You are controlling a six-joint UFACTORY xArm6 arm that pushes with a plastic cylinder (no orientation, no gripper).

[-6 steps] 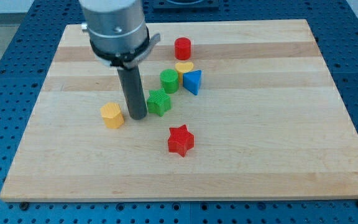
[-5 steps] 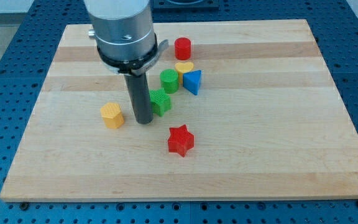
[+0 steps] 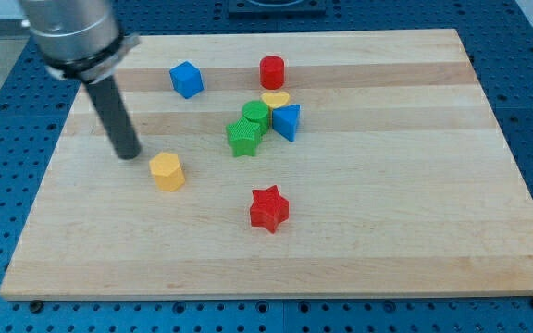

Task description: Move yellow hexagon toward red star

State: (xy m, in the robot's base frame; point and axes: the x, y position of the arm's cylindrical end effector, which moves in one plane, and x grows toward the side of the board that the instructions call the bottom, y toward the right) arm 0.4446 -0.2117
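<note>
The yellow hexagon (image 3: 167, 171) lies left of the board's middle. The red star (image 3: 268, 208) lies to its lower right, about a hundred pixels away. My tip (image 3: 128, 153) rests on the board just up and to the left of the yellow hexagon, a small gap apart from it. The rod rises from the tip toward the view's top left.
A blue cube (image 3: 185, 79) and a red cylinder (image 3: 272, 71) lie near the view's top. A yellow heart (image 3: 275, 98), a green cylinder (image 3: 256, 114), a green star-like block (image 3: 242, 137) and a blue triangle (image 3: 287, 121) cluster mid-board. The wooden board (image 3: 415, 185) sits on a blue pegboard.
My tip has moved left, from between the yellow hexagon and the green block to the hexagon's upper left. The green block now sits nearer the green cylinder. The blue cube is uncovered.
</note>
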